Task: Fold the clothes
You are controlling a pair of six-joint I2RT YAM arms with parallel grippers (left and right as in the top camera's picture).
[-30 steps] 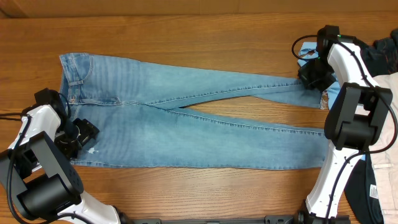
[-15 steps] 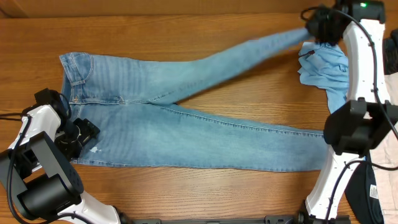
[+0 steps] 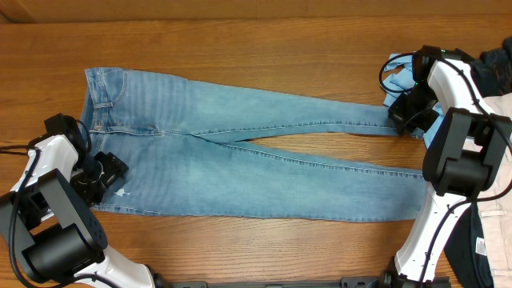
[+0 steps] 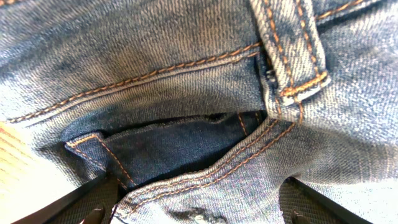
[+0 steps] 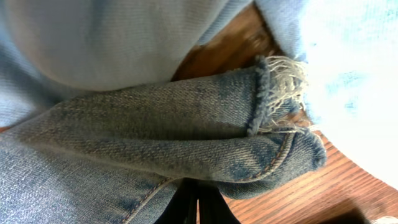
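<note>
On the table (image 3: 240,48), the jeans (image 3: 240,160) are lying flat and full length, with the waistband (image 3: 94,120) at the left and both legs running right, parting slightly. No fold is showing yet, so I judge the task is barely beginning, with every fold remaining to be done. The right gripper (image 3: 410,114) is clamping the frayed hem (image 5: 267,93) of the far leg, beside a blue shirt (image 3: 404,72). The left gripper (image 3: 114,172) is sitting at the waistband's near corner with denim between its fingers; it is open, not gripping. No container is showing.
</note>
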